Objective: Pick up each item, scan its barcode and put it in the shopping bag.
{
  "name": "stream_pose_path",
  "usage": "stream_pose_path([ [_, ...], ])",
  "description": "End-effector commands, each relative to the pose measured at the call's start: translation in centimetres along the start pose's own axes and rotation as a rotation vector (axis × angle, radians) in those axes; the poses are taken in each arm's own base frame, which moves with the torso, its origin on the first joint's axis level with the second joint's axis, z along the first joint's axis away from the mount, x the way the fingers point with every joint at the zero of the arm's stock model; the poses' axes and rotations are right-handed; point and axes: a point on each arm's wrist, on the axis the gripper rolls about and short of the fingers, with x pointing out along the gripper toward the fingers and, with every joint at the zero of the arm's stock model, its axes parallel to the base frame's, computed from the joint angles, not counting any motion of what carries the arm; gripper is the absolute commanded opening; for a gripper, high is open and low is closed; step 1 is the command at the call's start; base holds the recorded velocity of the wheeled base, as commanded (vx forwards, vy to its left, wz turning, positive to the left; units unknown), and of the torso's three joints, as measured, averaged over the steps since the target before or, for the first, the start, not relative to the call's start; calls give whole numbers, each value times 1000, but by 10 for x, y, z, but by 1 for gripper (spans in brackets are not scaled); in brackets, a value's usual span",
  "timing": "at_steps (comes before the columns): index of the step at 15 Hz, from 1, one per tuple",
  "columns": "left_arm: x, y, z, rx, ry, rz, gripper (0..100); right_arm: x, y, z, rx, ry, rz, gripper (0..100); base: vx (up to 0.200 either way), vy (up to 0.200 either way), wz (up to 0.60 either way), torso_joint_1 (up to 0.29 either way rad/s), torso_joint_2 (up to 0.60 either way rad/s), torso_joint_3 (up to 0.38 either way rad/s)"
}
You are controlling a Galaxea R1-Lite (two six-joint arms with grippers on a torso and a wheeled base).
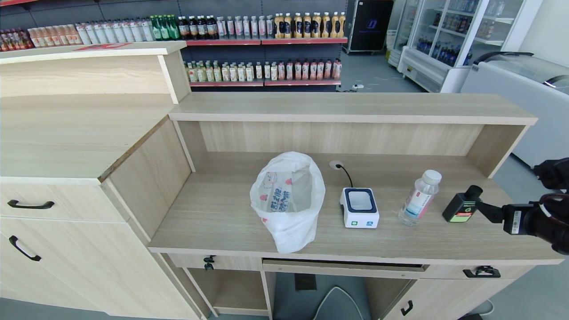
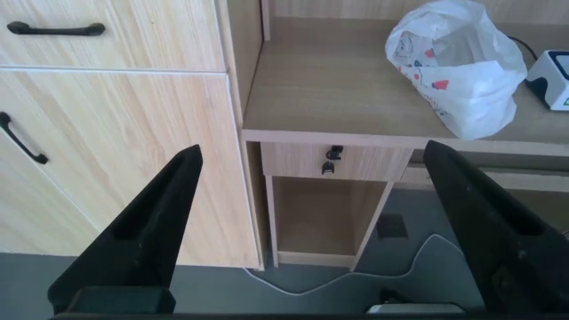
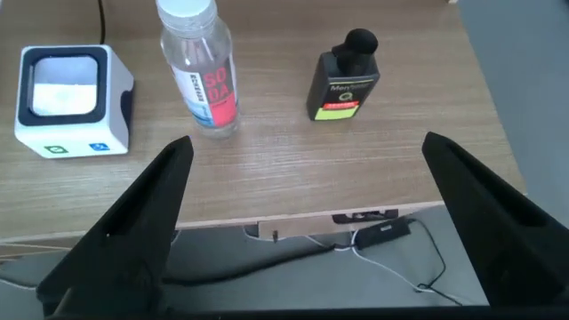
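Right pincer spread wide, holding nothing. The small black bottle stands just ahead of it, the item farthest from the scanner on the counter. The water bottle stands between bottle and scanner. Left pincer is also spread, past the shopping bag on the side away from the scanner.

Risks: a finger tips the black bottle, or my carry toward the scanner clips the tall water bottle.

Labels: green-and-red on the black bottle, red-and-white on the water bottle. I see no barcode.

Shop — drink shelves, checkout scanner.
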Motion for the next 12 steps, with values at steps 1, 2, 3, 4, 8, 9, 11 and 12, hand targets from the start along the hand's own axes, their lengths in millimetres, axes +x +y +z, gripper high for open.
stream_pose_path([
  [1, 0, 0, 0, 0, -1, 0, 100, 23, 0, -14, -21, 36, 2, 100, 0, 0, 0, 0, 0, 0],
  [2, 0, 0, 0, 0, -1, 0, 100, 33, -1, -19, -21, 24, 7, 100, 0, 0, 0, 0, 0, 0],
  [3, 0, 0, 0, 0, -1, 0, 100, 41, -1, -22, -20, 16, 23, 100, 0, 0, 0, 0, 0, 0],
  [4, 0, 0, 0, 0, -1, 0, 100, 47, -3, -25, -18, 2, 30, 100, 0, 0, 0, 0, 0, 0],
  [8, 0, 0, 0, 0, -1, 0, 100, 77, -14, -48, -53, -37, 71, 100, 0, 0, 0, 0, 0, 0],
  [9, 0, 0, 0, 0, -1, 0, 100, 82, -15, -50, -53, -41, 67, 100, 0, 0, 0, 0, 0, 0],
  [11, 0, 0, 0, 0, -1, 0, 100, 91, -13, -54, -54, -68, 72, 100, 0, 0, 0, 0, 0, 0],
  [12, 0, 0, 0, 0, -1, 0, 100, 96, -12, -54, -58, -88, 88, 100, 0, 0, 0, 0, 0, 0],
])
